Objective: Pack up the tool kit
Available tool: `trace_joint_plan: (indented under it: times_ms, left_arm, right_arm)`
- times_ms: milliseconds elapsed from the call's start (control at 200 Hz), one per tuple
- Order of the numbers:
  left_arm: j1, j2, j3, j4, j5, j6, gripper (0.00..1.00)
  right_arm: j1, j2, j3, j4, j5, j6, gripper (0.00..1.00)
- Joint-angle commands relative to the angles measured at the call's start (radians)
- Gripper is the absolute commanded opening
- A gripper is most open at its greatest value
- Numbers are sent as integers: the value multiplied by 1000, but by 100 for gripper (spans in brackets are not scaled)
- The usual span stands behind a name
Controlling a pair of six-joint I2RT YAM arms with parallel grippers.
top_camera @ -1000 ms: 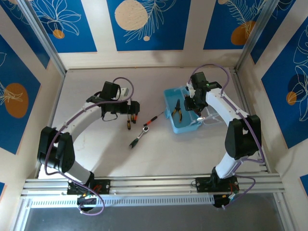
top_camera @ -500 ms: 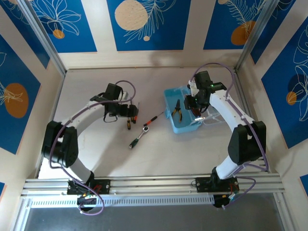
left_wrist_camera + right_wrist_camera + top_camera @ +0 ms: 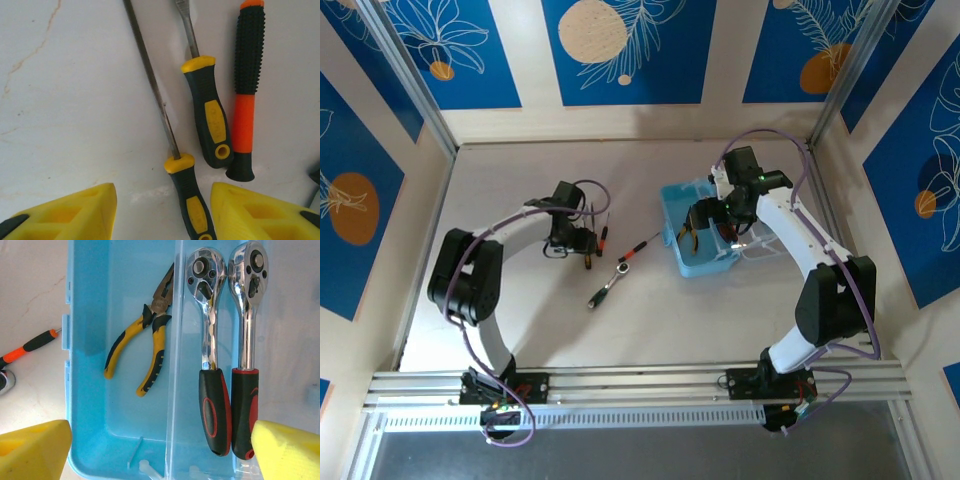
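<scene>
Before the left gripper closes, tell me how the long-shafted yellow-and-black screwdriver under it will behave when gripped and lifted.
Likely stiff: the long-shafted screwdriver has a thin, straight metal shaft. Gripped by the handle, it may tip shaft-down, since the shaft runs far beyond the open left gripper. Its rounded handle could roll if nudged.

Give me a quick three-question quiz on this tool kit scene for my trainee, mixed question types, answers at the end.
1. True or false: the pliers lie inside the blue case.
2. In the right wrist view, how many ratchet wrenches lie right of the pliers? A one, B two, C three.
3. Is the left pincer, above the screwdrivers, open or shut?
Key: 1 true; 2 B; 3 open.
</scene>
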Motion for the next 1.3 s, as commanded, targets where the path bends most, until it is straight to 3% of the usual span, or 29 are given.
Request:
trace_joint_plan:
  times_ms: [0, 75, 370, 635, 850, 990, 1216, 1291]
  left_arm:
    - [-14, 39, 24, -1, 8, 6, 47]
    - [-17, 54, 28, -7, -1, 8, 42]
    - [-25, 106, 45, -49, -54, 22, 23]
    - [-25, 87, 22, -60, -58, 28, 0]
    - [-17, -4, 37, -89, -25, 42, 0]
    - [-13, -107, 59, -69, 108, 47, 0]
    - [-31, -189, 90, 108, 525, -43, 0]
    - [-64, -187, 89, 208, 609, -101, 0]
  right_arm:
    - [7, -11, 39, -21, -21, 3, 95]
    - [7, -9, 41, -23, -20, 0, 100]
    - [7, -6, 53, -32, -18, -4, 99]
    - [8, -14, 63, -38, -25, -9, 99]
    - [2, -34, 70, -32, -74, -1, 99]
    - [0, -59, 70, -10, -145, 23, 99]
    - [6, -104, 52, 147, -344, 162, 99]
    - [19, -101, 51, 217, -388, 225, 100]
